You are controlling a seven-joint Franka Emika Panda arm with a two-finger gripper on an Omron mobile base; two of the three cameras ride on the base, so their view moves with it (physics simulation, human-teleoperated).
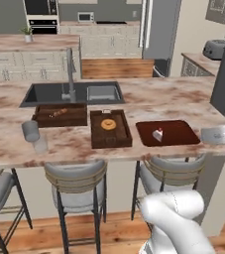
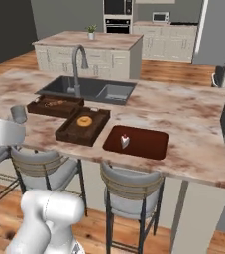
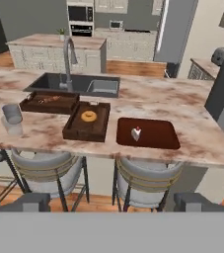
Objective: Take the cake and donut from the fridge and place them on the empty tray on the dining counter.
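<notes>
A tiny white cake [image 3: 135, 133] slice topped with a red berry sits upright on the flat reddish-brown tray [image 3: 158, 137], a rounded-corner rectangle with a very low rim, toward its left half. The tray lies on the pinkish-beige marble table [image 3: 192, 106] of the dining counter, near its front edge. Just beside the tray's left stands a deeper dark-brown wooden box tray [image 3: 79, 129] holding a pale golden-orange ring donut [image 3: 88, 116]; a second dark wooden tray [image 3: 48, 103] lies further left, in front of the dark sink [image 3: 74, 85] and its curved grey faucet [image 3: 68, 54]. A grey cup [image 3: 12, 113] stands left of the trays, next to a clear glass [image 3: 14, 128]. Grey padded stools [image 3: 144, 182] with thin dark metal legs are tucked under the table's front edge, between the robot and the tray. The gripper [image 3: 112, 201] is held low in front of the stools, well apart from the tray, its jaws spread wide and grasping nothing. Behind the table, a tall grey fridge [image 3: 175, 27] rises at the far wall beside white cabinets and a wall oven [image 3: 81, 20]
</notes>
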